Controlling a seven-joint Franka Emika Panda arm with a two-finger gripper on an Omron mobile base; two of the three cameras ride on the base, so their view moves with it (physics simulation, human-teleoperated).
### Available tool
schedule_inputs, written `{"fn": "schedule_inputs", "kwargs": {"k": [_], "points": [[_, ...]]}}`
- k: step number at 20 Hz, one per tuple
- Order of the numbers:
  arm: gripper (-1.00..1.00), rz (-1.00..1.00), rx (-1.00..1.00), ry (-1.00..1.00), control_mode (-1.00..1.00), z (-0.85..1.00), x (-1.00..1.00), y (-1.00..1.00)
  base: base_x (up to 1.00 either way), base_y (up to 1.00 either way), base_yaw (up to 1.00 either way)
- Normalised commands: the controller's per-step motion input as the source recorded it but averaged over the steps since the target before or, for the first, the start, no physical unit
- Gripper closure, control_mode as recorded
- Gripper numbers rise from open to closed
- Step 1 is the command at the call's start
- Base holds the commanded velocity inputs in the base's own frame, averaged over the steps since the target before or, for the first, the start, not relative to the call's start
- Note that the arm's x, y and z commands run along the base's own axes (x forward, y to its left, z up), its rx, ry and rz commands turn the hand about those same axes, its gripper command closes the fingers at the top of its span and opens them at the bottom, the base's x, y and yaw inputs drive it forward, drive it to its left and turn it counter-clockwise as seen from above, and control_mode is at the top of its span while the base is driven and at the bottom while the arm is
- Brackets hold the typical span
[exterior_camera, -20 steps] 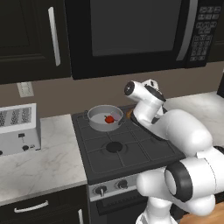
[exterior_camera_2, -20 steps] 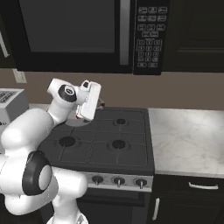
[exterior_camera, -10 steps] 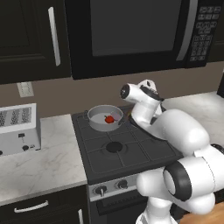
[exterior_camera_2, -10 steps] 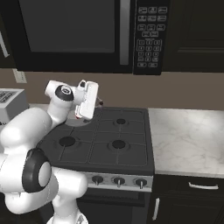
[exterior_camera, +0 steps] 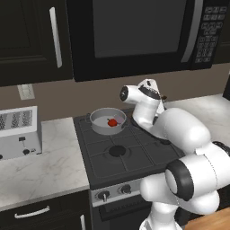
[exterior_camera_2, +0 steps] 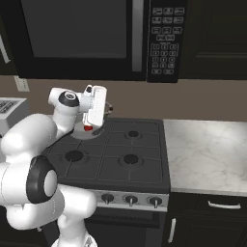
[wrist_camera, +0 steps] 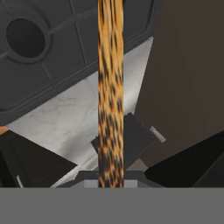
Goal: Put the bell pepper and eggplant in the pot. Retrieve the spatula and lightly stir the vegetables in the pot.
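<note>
A: Hand point(wrist_camera: 109, 181) is clamped on the spatula point(wrist_camera: 110, 87); in the hand view the spotted handle runs straight up from between the fingers. Hand sits just right of the pot point(exterior_camera: 108, 120), above the stove point(exterior_camera: 121, 150).

B: For the stir, my judgement: carry the blade over the rim first, then lower inside and sweep gently. A fast sweep could flick the vegetable out or shove the pot off its burner.

A: Pot contents: 1 bell pepper point(exterior_camera: 112, 122), red, near the middle on the pale base. No eggplant seen inside.

B: Then the loading looks half done. Counter point(exterior_camera_2: 207, 154) right of the stove is bare marble but for a dark boxy object further along.
</note>
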Motion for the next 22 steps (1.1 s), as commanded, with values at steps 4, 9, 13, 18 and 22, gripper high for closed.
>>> {"fn": "schedule_inputs", "kwargs": {"k": [4,9,13,18,22], "points": [[1.0,0.0,0.0,0.0,-1.0,-0.03,0.04,0.13,0.0,0.0,0.0],[1.0,0.0,0.0,0.0,-1.0,-0.16,0.13,0.41,0.0,0.0,0.0],[1.0,0.0,0.0,0.0,-1.0,0.0,0.2,0.27,0.0,0.0,0.0],[1.0,-0.02,-0.01,0.0,-1.0,0.0,0.2,0.0,0.0,0.0,0.0],[1.0,-0.05,-0.01,0.0,-1.0,0.0,0.17,-0.01,0.0,0.0,0.0]]}}
